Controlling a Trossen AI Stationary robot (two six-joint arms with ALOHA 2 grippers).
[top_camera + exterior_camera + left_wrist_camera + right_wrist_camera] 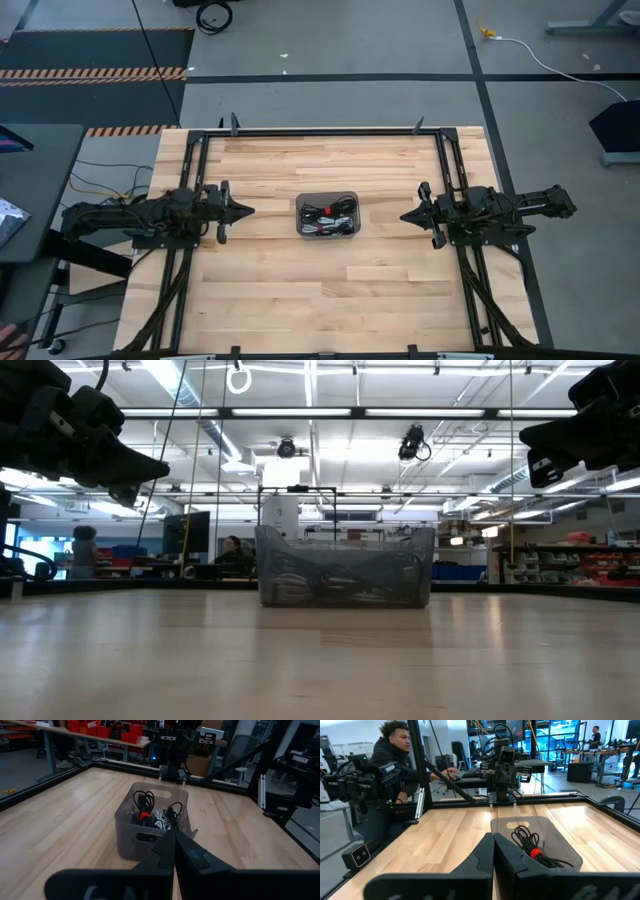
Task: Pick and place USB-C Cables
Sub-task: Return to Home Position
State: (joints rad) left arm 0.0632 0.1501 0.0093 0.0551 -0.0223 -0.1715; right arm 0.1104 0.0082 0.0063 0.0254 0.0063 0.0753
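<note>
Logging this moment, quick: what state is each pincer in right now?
Left pincer: closed, empty, above the pale wooden table.
Right pincer: closed, empty, above the table.

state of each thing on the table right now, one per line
translucent grey plastic bin: upright at mid-table, holding cables
coiled black and white USB-C cables: piled inside the bin
black cable bundle with a red band: tied, lying in the bin
left tool: shut, empty, raised off the table, left of the bin
right tool: shut, empty, raised off the table, right of the bin
</note>
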